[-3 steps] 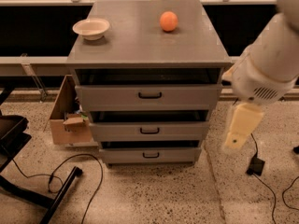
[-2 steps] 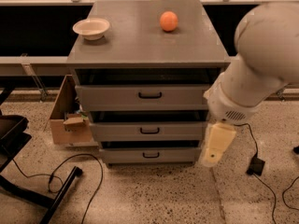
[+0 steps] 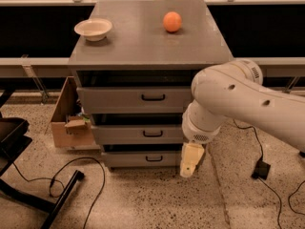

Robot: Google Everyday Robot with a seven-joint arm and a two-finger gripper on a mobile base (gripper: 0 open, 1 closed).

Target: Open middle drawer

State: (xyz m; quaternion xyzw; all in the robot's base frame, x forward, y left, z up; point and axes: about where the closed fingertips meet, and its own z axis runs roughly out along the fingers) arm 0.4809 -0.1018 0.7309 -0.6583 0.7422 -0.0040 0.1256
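Speckled floor (image 3: 157, 199) runs under a grey cabinet (image 3: 143, 46) with three drawers, and we see a white bowl (image 3: 93, 29) and an orange (image 3: 172, 21) well apart on its top. We find the middle drawer (image 3: 124, 134) between the other two; it looks shut, with its small black handle (image 3: 153, 133) at the centre. A cardboard box (image 3: 62, 123) stands just beside the cabinet's left side, and black cables (image 3: 90, 175) trail on the floor. A white arm (image 3: 238, 99) reaches in from the right, and its pale gripper (image 3: 188, 170) hangs pointing down by the cabinet's lower right corner, below the middle drawer's handle and to its right. We cannot tell how far open it is.
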